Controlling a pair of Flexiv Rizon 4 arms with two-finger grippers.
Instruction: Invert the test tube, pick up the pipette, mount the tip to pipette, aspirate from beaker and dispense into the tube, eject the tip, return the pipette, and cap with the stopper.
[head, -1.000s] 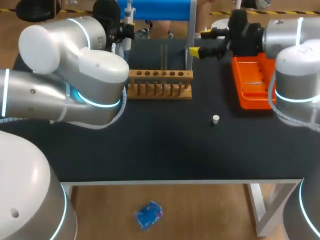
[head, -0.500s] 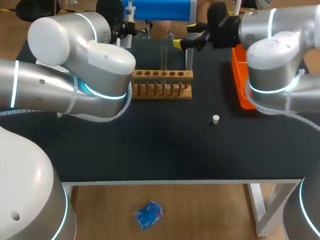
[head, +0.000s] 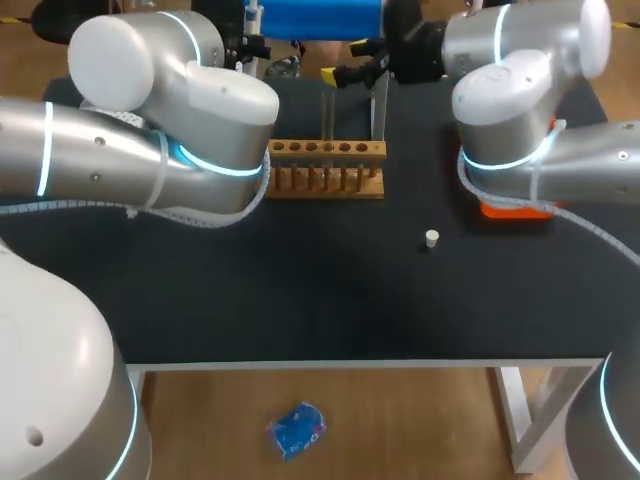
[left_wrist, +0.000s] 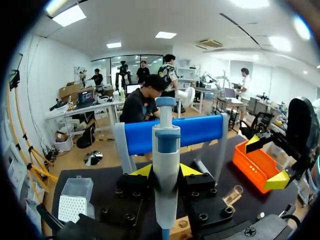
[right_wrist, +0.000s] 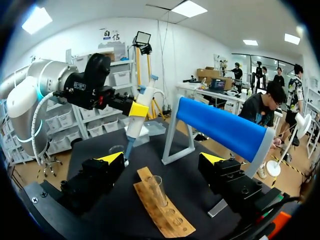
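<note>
The left fingers (left_wrist: 141, 171) are clenched on the pipette (left_wrist: 166, 150), which stands upright between their yellow tips. It is held over the far part of the table (head: 300, 290), close to the blue roller stand (right_wrist: 220, 127). The right fingers (right_wrist: 111, 158) are spread wide and grasp nothing. The test tube (right_wrist: 156, 189) stands ahead of them, in line with the gap, untouched by either tip. The tube is upright with its open end up, seated in a hole of the wooden rack (head: 320, 168). The small white stopper (head: 431, 238) lies on the bare table nearer the front edge, well apart from the rack. An orange tray (left_wrist: 254, 167) sits at the table's right side, largely hidden in the head view by the right arm. A white tip box (left_wrist: 75, 199) rests on the table off to one side of the left fingers.
</note>
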